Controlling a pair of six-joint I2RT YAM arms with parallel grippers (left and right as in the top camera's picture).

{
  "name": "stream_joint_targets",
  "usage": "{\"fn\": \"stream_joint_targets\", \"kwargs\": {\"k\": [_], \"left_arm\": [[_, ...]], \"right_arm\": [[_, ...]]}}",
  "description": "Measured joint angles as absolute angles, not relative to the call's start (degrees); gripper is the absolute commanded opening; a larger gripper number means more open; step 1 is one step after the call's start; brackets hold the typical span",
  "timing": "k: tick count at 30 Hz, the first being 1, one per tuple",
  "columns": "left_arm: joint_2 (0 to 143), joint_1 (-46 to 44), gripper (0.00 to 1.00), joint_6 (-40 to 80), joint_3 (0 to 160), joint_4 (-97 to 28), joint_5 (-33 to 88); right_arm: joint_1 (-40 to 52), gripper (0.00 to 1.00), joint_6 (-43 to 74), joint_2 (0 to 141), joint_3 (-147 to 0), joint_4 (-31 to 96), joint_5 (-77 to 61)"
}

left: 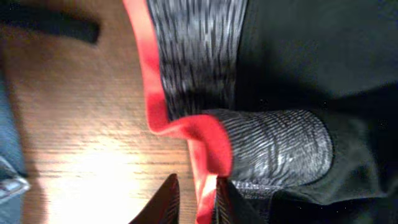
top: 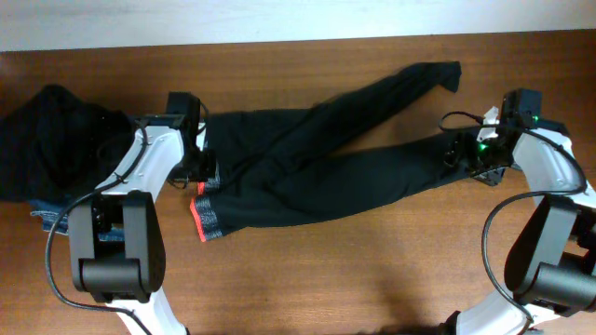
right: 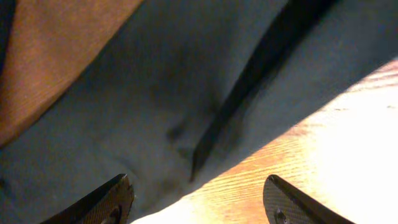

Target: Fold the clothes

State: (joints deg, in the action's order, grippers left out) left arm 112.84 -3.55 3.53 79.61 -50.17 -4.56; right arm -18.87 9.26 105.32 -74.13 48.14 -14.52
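The black trousers [top: 326, 167] lie spread across the table, legs reaching to the right, one toward the far edge. Their red and grey waistband [top: 207, 219] is at the left and shows close up in the left wrist view [left: 193, 62], partly folded over. My left gripper [top: 200, 177] is at the waistband, its fingers [left: 194, 186] opening at the red edge. My right gripper [top: 463, 154] hovers over the end of the near leg. In the right wrist view it [right: 199, 186] is wide open and empty over the leg fabric [right: 124, 93] and bare wood.
A bunched plain black garment [top: 56, 130] lies at the far left with blue denim jeans [top: 42, 216] partly under it, behind the left arm. The denim also shows at the left edge of the left wrist view [left: 7, 124]. The table's far edge meets a white wall.
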Motion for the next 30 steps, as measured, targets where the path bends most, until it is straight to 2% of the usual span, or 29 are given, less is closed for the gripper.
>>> {"fn": "stream_joint_targets", "kwargs": {"k": [6, 15, 17, 20, 30], "left_arm": [[112.8, -3.6, 0.27, 3.5, 82.8, -57.5, -4.5], [111.8, -3.6, 0.3, 3.5, 86.9, -63.0, -0.4], [109.6, -3.6, 0.32, 3.5, 87.2, -62.9, 1.2], [104.9, -4.1, 0.41, 1.7, 87.4, -61.9, 2.4], [95.0, -10.3, 0.41, -2.3, 88.5, -64.5, 2.0]], "right_arm": [[-24.3, 0.81, 13.5, 105.3, -74.1, 49.0, -12.9], [-36.8, 0.83, 17.4, 105.3, -74.1, 45.8, -12.3], [-37.2, 0.83, 17.7, 105.5, -74.1, 45.1, -12.3], [-36.3, 0.83, 18.0, 107.0, -74.1, 42.7, -12.8], [-33.4, 0.82, 19.3, 113.0, -74.1, 35.0, -16.5]]}}
